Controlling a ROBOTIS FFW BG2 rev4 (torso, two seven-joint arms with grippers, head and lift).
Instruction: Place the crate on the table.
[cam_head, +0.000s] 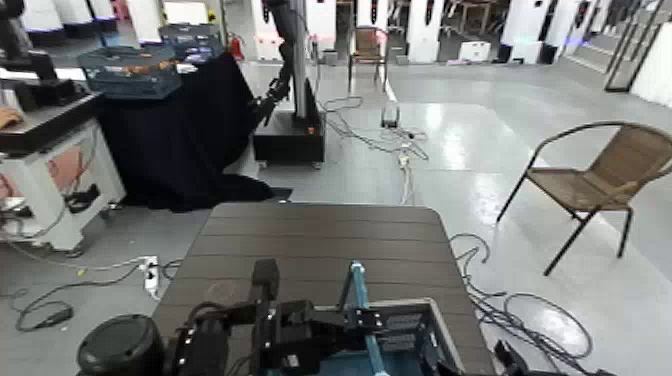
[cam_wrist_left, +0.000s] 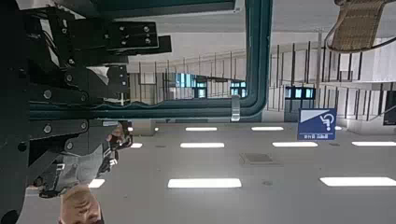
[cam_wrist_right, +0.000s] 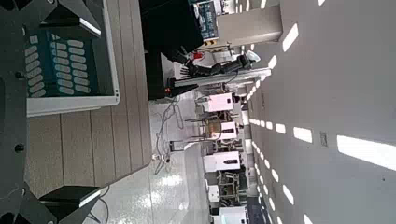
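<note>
The blue-grey crate (cam_head: 432, 332) sits at the near edge of the dark brown slatted table (cam_head: 320, 235), its teal handle bar (cam_head: 356, 285) upright. My left gripper (cam_head: 362, 320) reaches across from the left and is next to the handle; the left wrist view shows the teal bar (cam_wrist_left: 252, 56) beside my black fingers (cam_wrist_left: 117, 42). My right gripper (cam_head: 510, 360) is low at the crate's right side and open. In the right wrist view, the right gripper (cam_wrist_right: 49, 105) stands spread beside the crate (cam_wrist_right: 65, 61) over the table slats (cam_wrist_right: 93, 140).
A black-draped table (cam_head: 190, 130) with darker teal mesh crates (cam_head: 135, 70) stands at the back left, with a white workbench (cam_head: 45, 160) further left. Another robot's base (cam_head: 290, 125) stands behind the table. Cables (cam_head: 400, 140) cross the floor. A wicker chair (cam_head: 600, 175) is at the right.
</note>
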